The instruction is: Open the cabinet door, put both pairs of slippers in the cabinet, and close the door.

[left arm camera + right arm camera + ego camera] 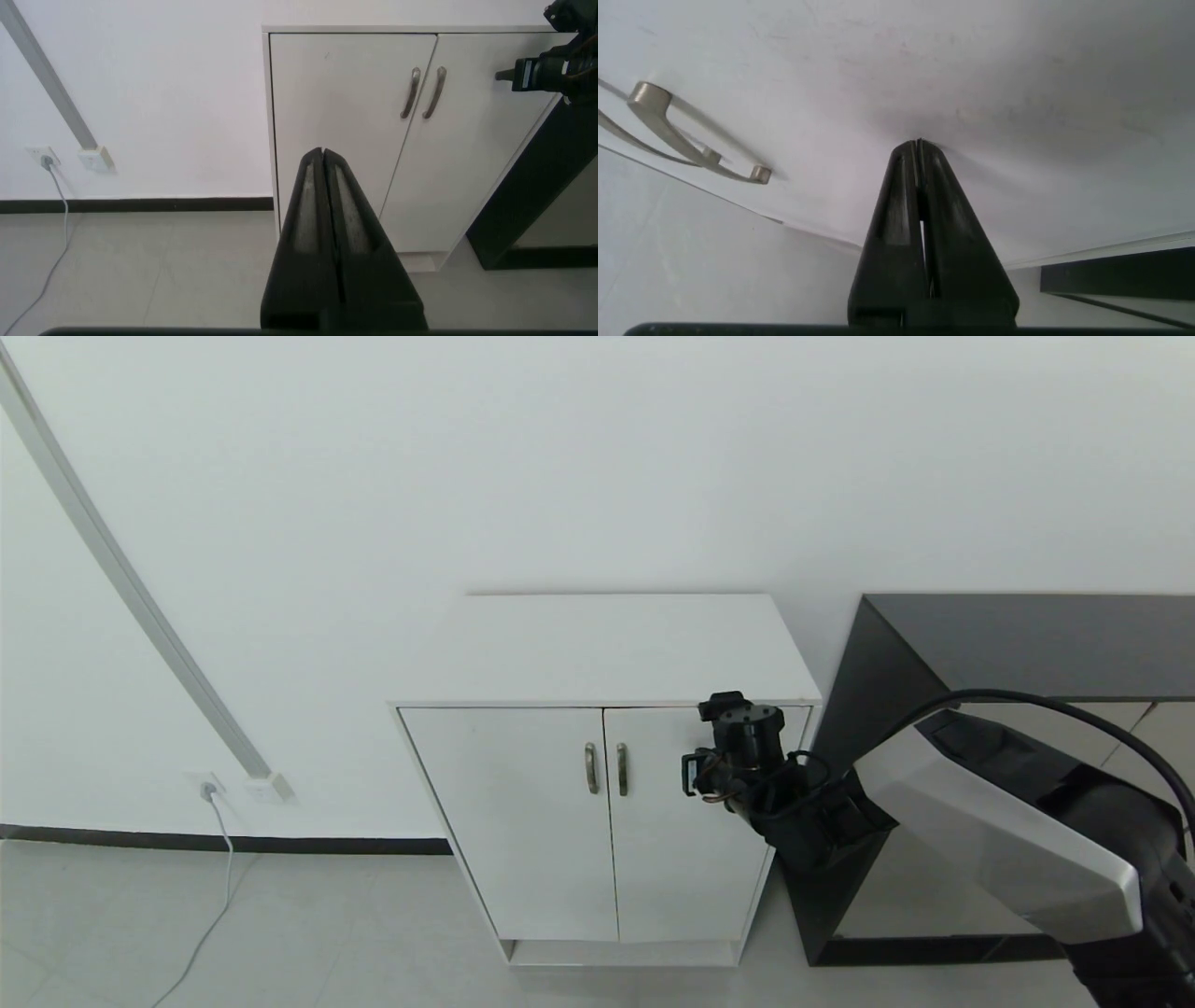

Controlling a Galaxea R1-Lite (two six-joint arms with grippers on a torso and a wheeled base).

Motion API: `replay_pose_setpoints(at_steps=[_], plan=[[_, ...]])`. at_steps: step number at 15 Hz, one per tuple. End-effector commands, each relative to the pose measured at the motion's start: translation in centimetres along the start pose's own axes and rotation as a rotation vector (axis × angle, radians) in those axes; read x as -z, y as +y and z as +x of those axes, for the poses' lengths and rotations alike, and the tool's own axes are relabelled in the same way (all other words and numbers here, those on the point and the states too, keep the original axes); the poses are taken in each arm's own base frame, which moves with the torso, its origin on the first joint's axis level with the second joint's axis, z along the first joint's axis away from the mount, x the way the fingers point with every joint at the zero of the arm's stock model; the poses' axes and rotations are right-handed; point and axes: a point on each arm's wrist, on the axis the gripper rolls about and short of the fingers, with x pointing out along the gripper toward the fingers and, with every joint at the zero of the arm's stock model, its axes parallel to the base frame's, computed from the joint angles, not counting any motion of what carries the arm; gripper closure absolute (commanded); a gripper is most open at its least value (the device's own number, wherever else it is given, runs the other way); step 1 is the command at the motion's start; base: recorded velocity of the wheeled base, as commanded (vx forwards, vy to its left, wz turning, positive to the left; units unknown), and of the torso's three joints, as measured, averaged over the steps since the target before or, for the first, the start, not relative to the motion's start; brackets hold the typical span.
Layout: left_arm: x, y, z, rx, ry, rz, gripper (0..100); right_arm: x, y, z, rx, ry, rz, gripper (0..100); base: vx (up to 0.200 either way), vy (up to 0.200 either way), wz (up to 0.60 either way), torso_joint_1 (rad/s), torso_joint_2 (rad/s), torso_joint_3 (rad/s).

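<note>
- The white cabinet [607, 653] stands on the floor [327, 933] with its back against the white wall [560, 457]
- Its left door [509, 812] and right door [667, 868] are both closed and flush with the front
- The left handle [590, 768] and right handle [622, 769] are upright metal bars just beside each other, one on either side of the centre seam
- The right claw [918, 145] is narrow, with its fingers pressed together and holding nothing
- Its tip points at the face of the right door, in the upper part, between the handles and the door's outer edge; I cannot tell whether it touches the panel
- The left claw [322, 152] is also narrow, fingers together and empty, and hangs well back from the cabinet, facing the left door from lower down
- A black unit [980, 635] stands just beside the cabinet on the side of the right door
- On the wall away from the left door, a socket [207, 791] has a plug in it, and a grey cable [219, 905] trails from it down onto the floor
- A grey strip of trunking [121, 569] slants down the wall to a box beside the socket
</note>
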Motion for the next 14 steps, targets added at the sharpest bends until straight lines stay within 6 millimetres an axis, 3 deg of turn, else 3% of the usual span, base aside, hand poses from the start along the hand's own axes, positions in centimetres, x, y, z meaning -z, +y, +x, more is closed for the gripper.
replay_pose_setpoints(at_steps=[1,14], plan=[[0.00,0.00,0.00,-0.001,0.000,0.000,100,0.02,-0.18,0.10,0.004,0.000,-0.002,100,0.000,0.000,0.00,0.000,0.00,0.000],[0.00,0.00,0.00,-0.001,0.000,0.000,100,-0.08,-0.11,0.82,0.006,-0.017,-0.006,100,0.000,0.000,0.00,0.000,0.00,0.000]])
